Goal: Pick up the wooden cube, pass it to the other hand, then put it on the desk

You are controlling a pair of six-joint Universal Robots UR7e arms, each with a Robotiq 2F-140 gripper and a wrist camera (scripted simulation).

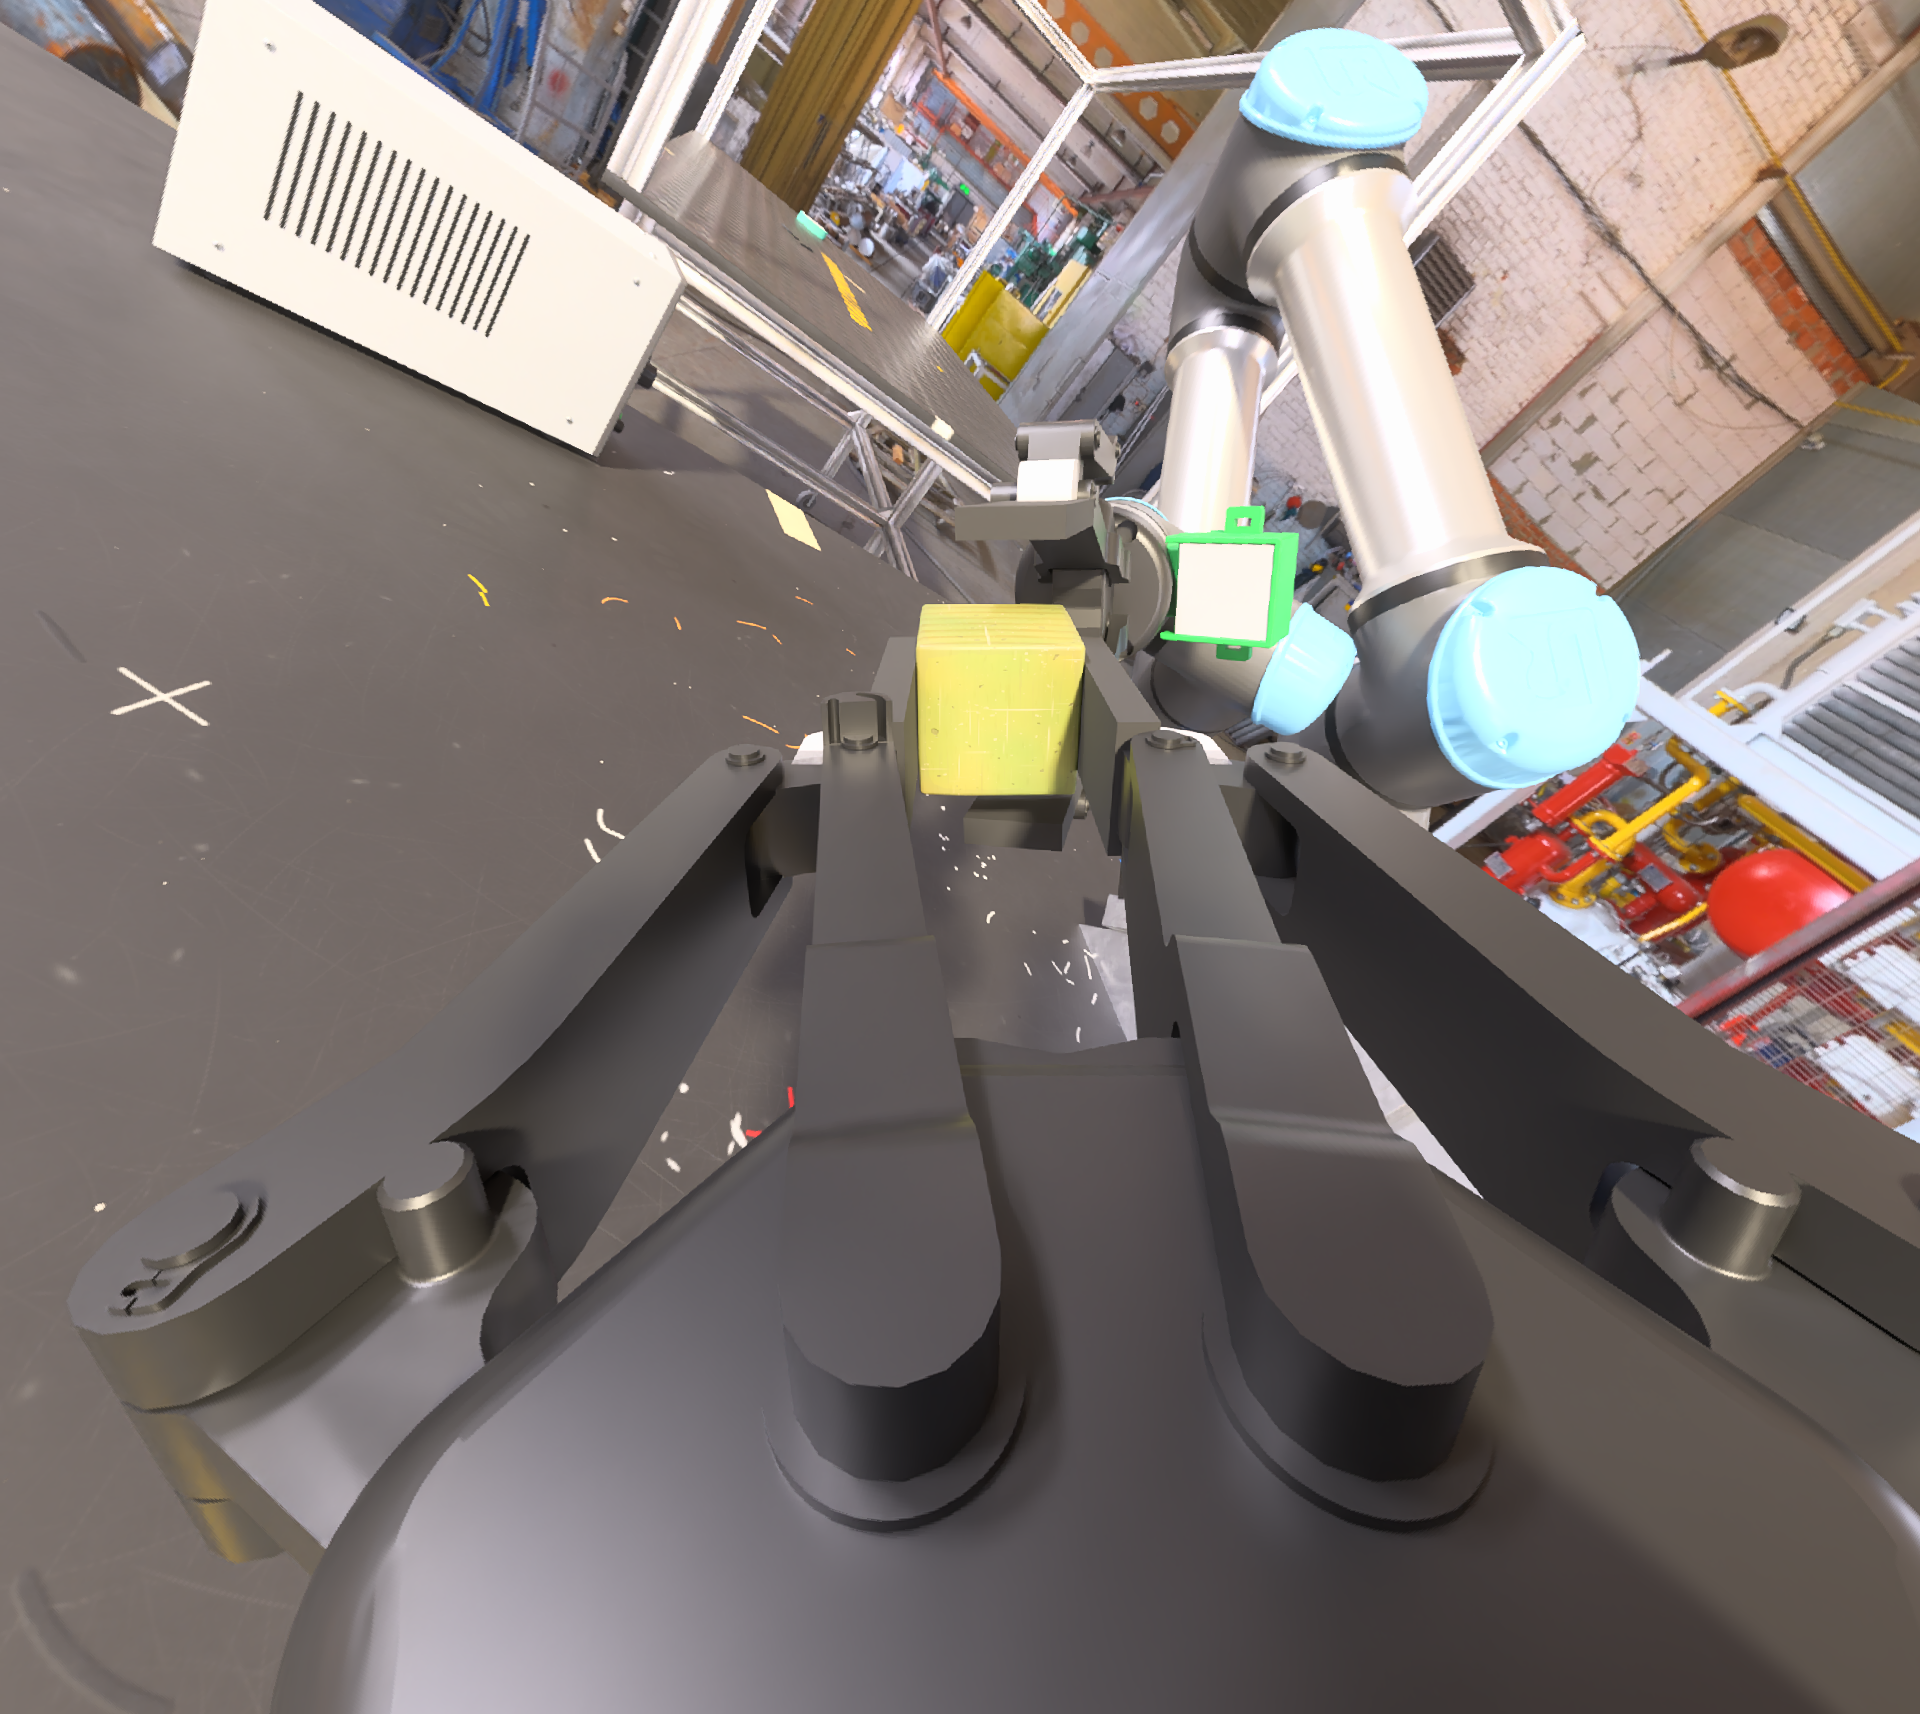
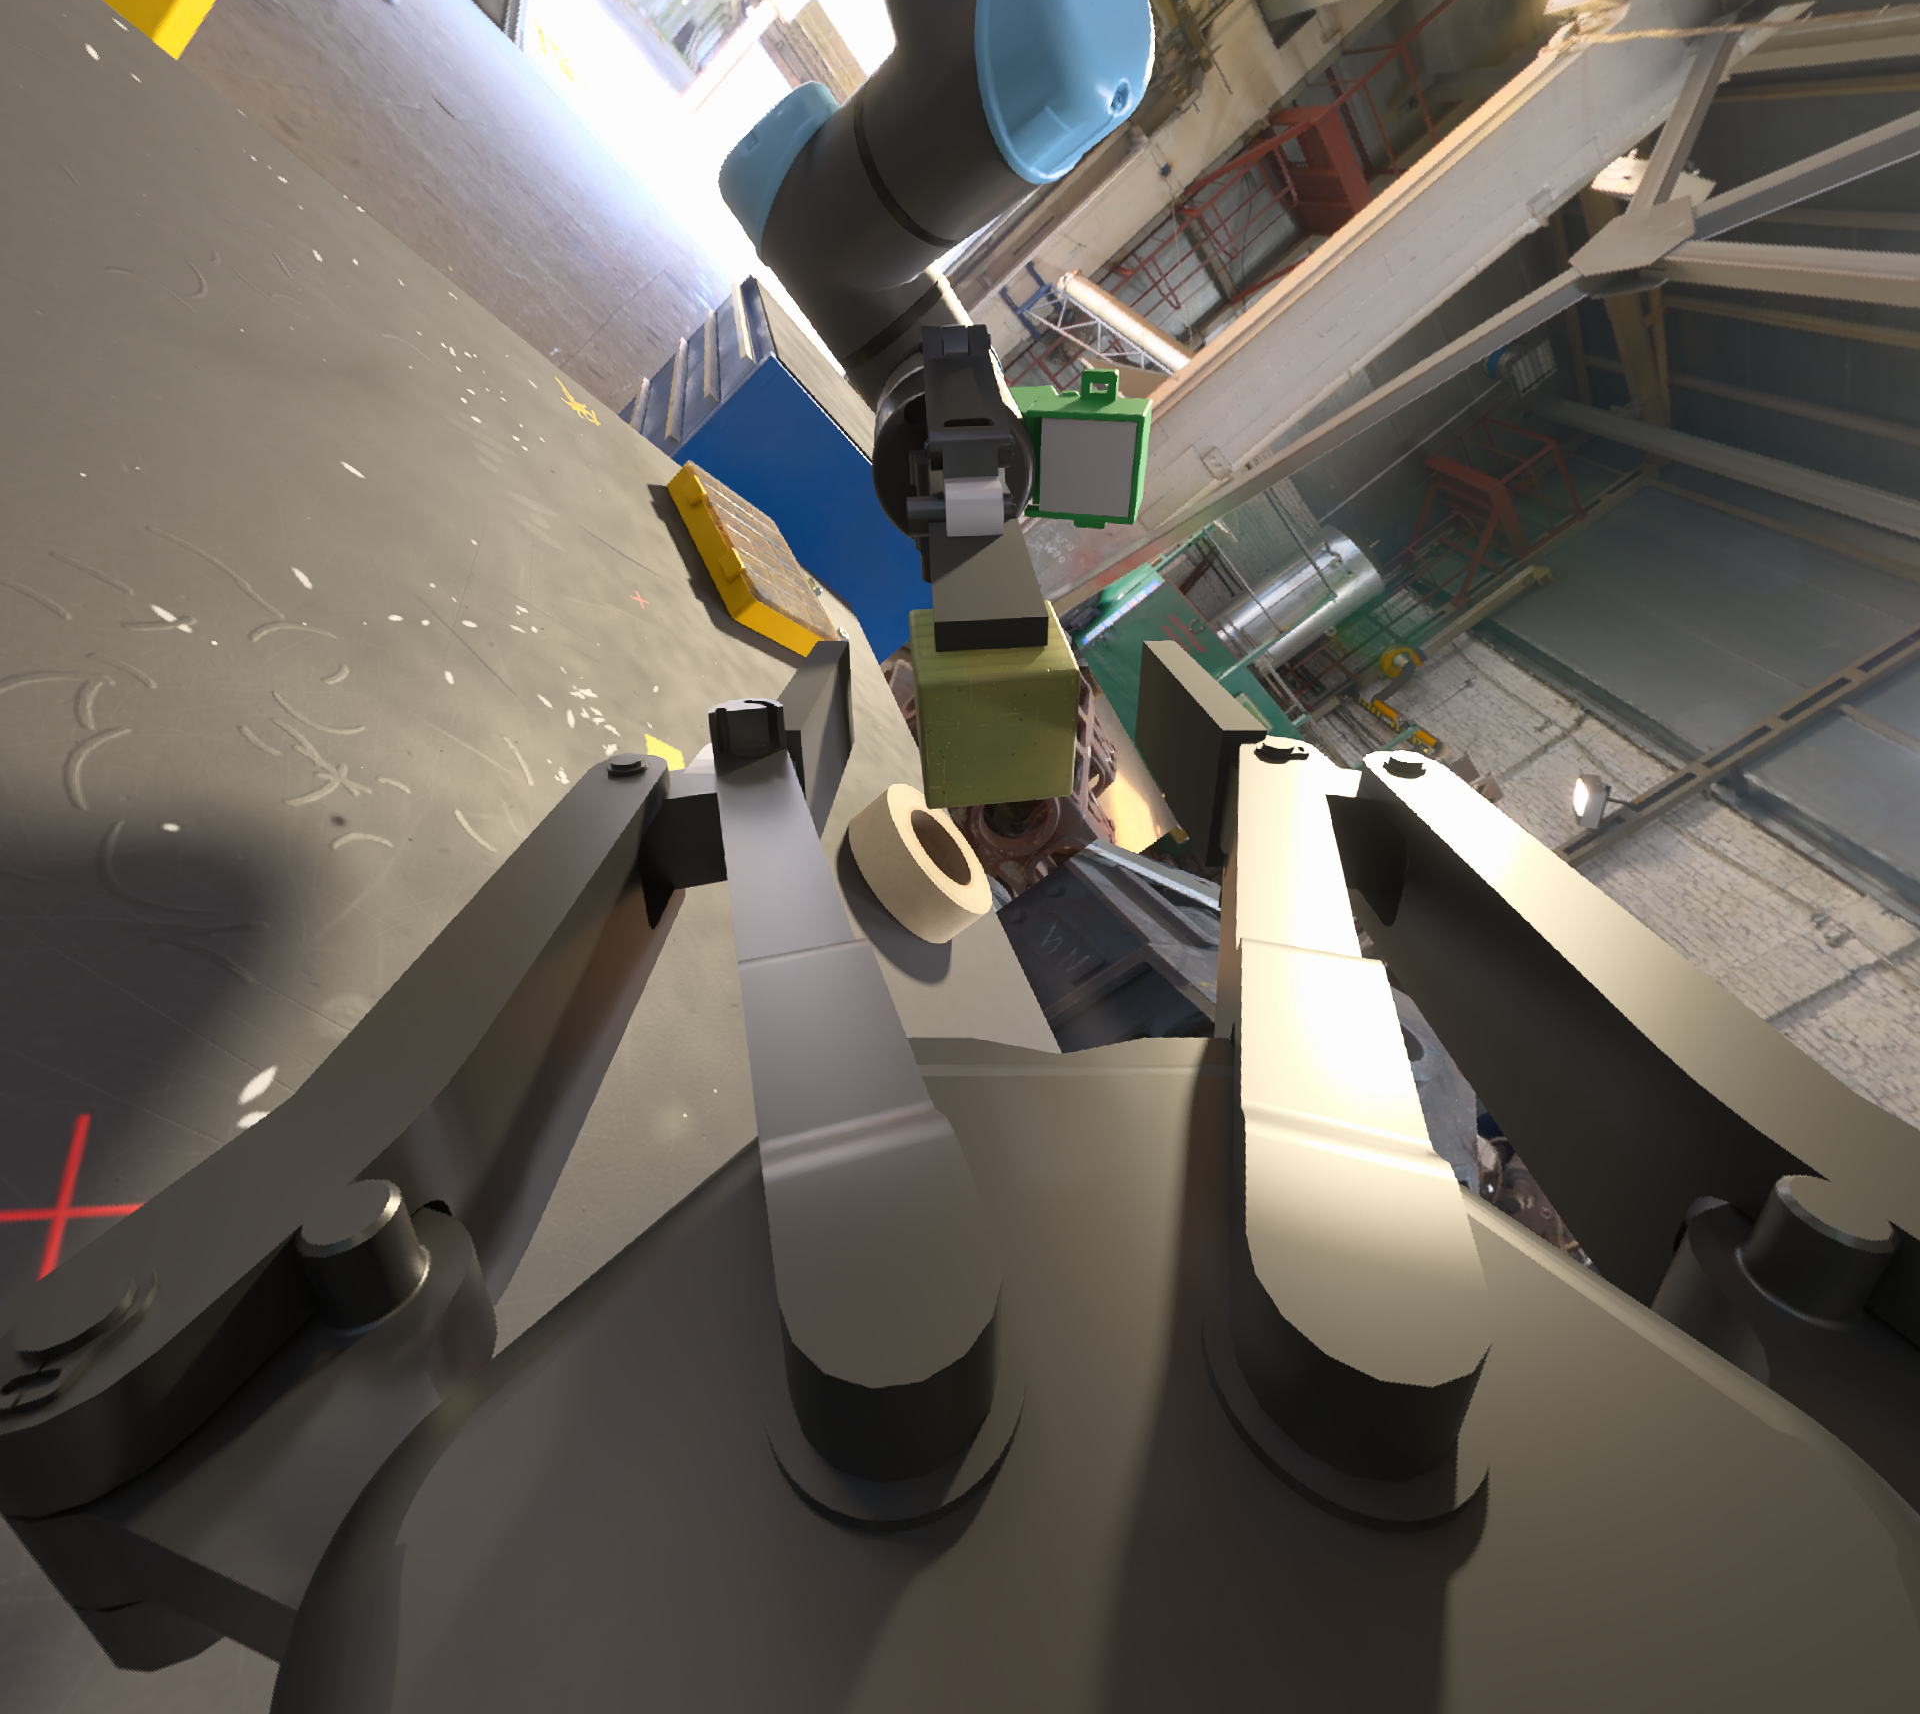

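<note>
Wooden cube [image 2: 992, 724] sitting between right end effector [image 2: 1013, 708] fingers, clear gaps showing on both sides. Left end effector [image 2: 987, 625] finger lying across cube's far top edge, blocking advance beyond it. Tape roll [image 2: 920, 875] resting on surface [image 2: 312, 521] just below cube, crowding descent. White box [image 1: 416, 210] standing well left of left end effector [image 1: 997, 708]; surface between lying open.

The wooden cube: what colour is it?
Yellow-green wooden cube, best in the left wrist view.

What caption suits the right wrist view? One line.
Open right pincer flanks the wooden cube held by the left pincer.
</note>
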